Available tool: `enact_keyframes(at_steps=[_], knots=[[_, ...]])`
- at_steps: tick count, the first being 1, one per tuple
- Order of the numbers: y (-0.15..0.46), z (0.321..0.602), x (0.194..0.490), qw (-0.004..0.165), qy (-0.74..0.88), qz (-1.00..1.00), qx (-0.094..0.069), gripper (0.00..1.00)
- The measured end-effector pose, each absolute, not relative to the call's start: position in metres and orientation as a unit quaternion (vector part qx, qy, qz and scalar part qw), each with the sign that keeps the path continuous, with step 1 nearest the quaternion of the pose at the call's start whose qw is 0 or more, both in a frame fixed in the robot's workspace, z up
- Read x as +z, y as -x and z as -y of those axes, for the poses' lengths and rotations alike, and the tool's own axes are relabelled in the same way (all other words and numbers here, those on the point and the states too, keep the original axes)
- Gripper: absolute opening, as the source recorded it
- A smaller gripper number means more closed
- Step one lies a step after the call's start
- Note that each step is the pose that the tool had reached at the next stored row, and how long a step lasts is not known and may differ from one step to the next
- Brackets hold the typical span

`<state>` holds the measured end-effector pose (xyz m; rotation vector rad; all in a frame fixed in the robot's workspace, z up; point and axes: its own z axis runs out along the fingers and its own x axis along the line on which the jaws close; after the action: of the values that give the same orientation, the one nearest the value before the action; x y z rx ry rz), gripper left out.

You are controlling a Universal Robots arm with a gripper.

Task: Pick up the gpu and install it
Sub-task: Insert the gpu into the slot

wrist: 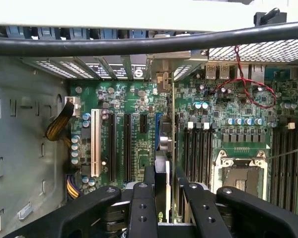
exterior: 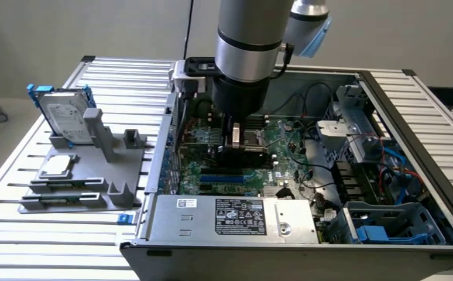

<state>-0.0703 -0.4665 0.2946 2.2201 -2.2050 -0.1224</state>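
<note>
The gpu (exterior: pixel 246 157) is a thin card with a black cover, held upright inside the open computer case (exterior: pixel 414 111). It hangs just above the green motherboard (exterior: pixel 289 167). My gripper (exterior: pixel 240 140) is shut on its upper edge. In the wrist view the gpu (wrist: pixel 164 148) is seen edge-on between the black fingers (wrist: pixel 149 181), and its metal bracket end (wrist: pixel 162 79) reaches the case's rear slot wall. It stands over a blue expansion slot (wrist: pixel 157 130), beside two black slots (wrist: pixel 126 144). Whether its connector touches the slot is hidden.
A grey holder (exterior: pixel 105 175) outside the case, at the exterior view's left, carries a silver hard drive with blue rails (exterior: pixel 62 114) and a small silver chip (exterior: pixel 57 165). The power supply (exterior: pixel 226 216) fills the case's near side. CPU socket (wrist: pixel 241 173) and memory slots (wrist: pixel 198 148) flank the card.
</note>
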Motion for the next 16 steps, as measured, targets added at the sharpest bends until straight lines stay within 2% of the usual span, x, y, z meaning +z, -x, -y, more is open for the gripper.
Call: enact_keyframes(at_steps=[16], knots=[[0.070, 0.466, 0.275, 0.007, -0.709, 0.704, -0.041, 0.27]])
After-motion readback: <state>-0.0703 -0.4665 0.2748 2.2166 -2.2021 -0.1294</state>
